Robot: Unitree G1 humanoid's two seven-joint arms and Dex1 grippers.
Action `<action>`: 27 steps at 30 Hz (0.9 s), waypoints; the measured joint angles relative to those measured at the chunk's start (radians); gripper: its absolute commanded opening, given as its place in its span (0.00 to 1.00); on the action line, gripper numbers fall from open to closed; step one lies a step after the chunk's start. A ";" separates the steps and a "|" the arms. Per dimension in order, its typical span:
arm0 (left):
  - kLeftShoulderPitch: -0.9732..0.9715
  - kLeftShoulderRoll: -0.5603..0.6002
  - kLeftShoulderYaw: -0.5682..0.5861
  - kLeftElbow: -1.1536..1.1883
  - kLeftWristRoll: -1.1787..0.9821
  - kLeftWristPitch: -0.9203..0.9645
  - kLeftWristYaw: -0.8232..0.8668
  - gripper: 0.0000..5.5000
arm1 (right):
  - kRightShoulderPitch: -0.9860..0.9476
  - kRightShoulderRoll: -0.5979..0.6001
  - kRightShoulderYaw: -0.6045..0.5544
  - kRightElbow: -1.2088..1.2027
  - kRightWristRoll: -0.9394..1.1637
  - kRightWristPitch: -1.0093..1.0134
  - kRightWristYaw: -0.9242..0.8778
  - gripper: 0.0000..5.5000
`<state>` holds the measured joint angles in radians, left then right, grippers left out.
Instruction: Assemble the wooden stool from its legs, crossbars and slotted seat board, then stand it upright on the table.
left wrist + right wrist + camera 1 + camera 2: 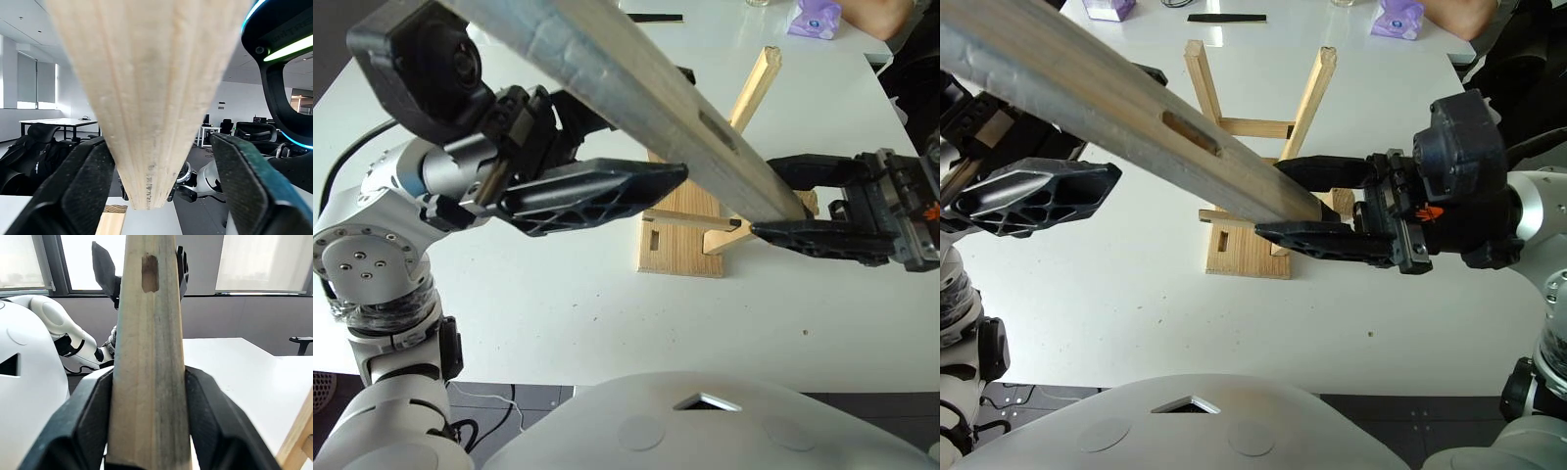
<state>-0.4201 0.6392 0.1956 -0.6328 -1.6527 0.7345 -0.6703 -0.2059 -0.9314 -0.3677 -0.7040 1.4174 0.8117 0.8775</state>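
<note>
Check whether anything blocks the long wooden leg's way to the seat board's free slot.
Nothing visible covers the free slot in the wooden seat board. The long wooden leg ends in the right gripper, whose lower jaw hangs above the board's right side.

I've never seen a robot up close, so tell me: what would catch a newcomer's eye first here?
A long wooden leg with a slot cut in it slants across the middle, its lower end clamped in the right claw and its upper part running through the open left claw. Behind it, a seat board lies flat on the white table, with three legs and crossbars standing up from it.
</note>
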 measured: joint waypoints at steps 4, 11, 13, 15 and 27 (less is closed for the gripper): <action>0.000 -0.001 -0.011 -0.006 0.002 -0.003 0.000 0.41 | -0.002 -0.010 0.029 0.002 -0.013 0.000 0.019 0.37; 0.025 0.000 -0.047 -0.027 0.134 -0.028 -0.028 0.38 | -0.001 -0.030 0.061 0.007 -0.068 0.012 0.037 0.37; 0.042 0.002 -0.056 -0.028 0.180 -0.040 -0.051 0.38 | 0.000 -0.041 0.063 0.008 -0.086 0.015 0.043 0.37; 0.054 0.008 -0.064 -0.028 0.224 -0.055 -0.073 0.37 | 0.002 -0.051 0.063 0.009 -0.095 0.020 0.043 0.37; 0.104 0.031 -0.089 -0.008 0.337 -0.084 -0.144 0.37 | -0.013 -0.070 0.047 0.030 -0.124 0.009 0.059 0.48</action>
<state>-0.3164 0.6700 0.1067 -0.6404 -1.3156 0.6504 -0.8145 -0.2185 -1.0018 -0.3203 -0.6741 1.2939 0.8208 0.9364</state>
